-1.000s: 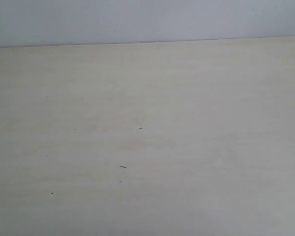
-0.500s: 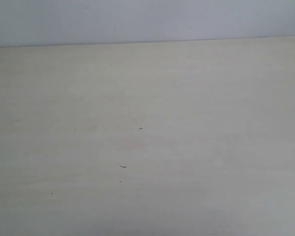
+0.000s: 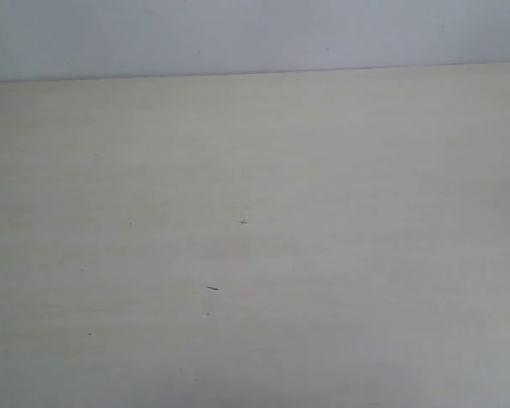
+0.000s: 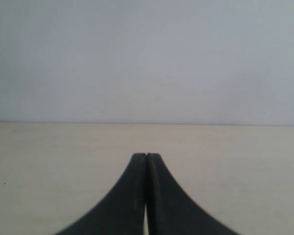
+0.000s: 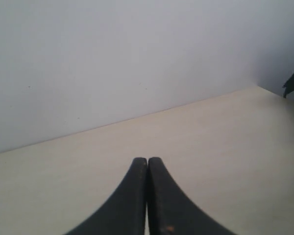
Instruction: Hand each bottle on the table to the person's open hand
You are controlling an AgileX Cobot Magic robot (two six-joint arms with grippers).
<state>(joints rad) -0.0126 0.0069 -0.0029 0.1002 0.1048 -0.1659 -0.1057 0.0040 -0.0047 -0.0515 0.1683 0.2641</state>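
Pale wood-grain table (image 3: 340, 170), its far edge meeting a grey-white wall (image 3: 238, 34); tiny dark specks (image 3: 243, 222) lie near its middle. The left gripper (image 4: 146, 156) and right gripper (image 5: 147, 160) each hover above the table, black jaws pressed together, holding nothing.

One desk (image 3: 340, 255) and one pale wall (image 3: 238, 34) show. There are two grippers: the left gripper (image 4: 146, 156), the right gripper (image 5: 147, 160).

Tiny unidentifiable specks (image 3: 243, 222) on the table (image 3: 365, 170)
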